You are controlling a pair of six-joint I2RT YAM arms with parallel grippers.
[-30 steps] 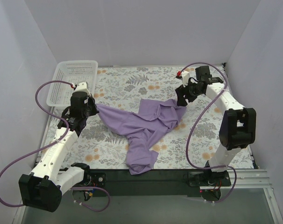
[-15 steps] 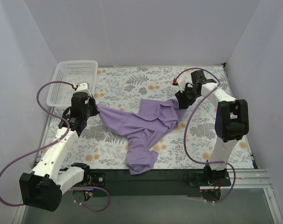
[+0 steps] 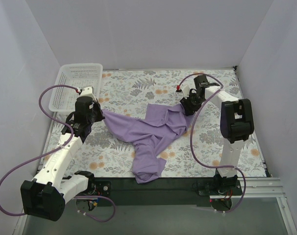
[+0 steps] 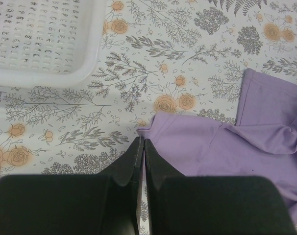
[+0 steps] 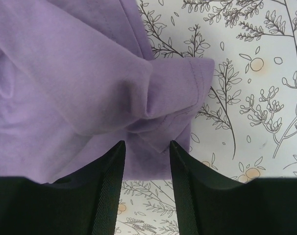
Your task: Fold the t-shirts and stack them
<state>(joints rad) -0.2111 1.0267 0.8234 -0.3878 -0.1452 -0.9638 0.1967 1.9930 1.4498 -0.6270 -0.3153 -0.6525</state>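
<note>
A lavender t-shirt (image 3: pixel 153 134) lies crumpled across the middle of the floral table cover (image 3: pixel 134 85), with one end trailing to the near edge. My left gripper (image 3: pixel 100 114) is at its left corner. In the left wrist view the fingers (image 4: pixel 141 141) are pressed together with the corner of the t-shirt (image 4: pixel 222 147) pinched at their tips. My right gripper (image 3: pixel 187 108) is at the shirt's right end. In the right wrist view its jaws (image 5: pixel 147 144) stand apart, astride the bunched sleeve hem of the t-shirt (image 5: pixel 65 88).
A white plastic basket (image 3: pixel 75 85) stands at the back left corner, its rim (image 4: pixel 97 39) just beyond my left gripper. White walls enclose the table on three sides. Purple cables loop from both arms.
My right wrist has swung left and down onto the shirt's right end, and its jaws have narrowed. The left arm and the shirt have stayed put.
</note>
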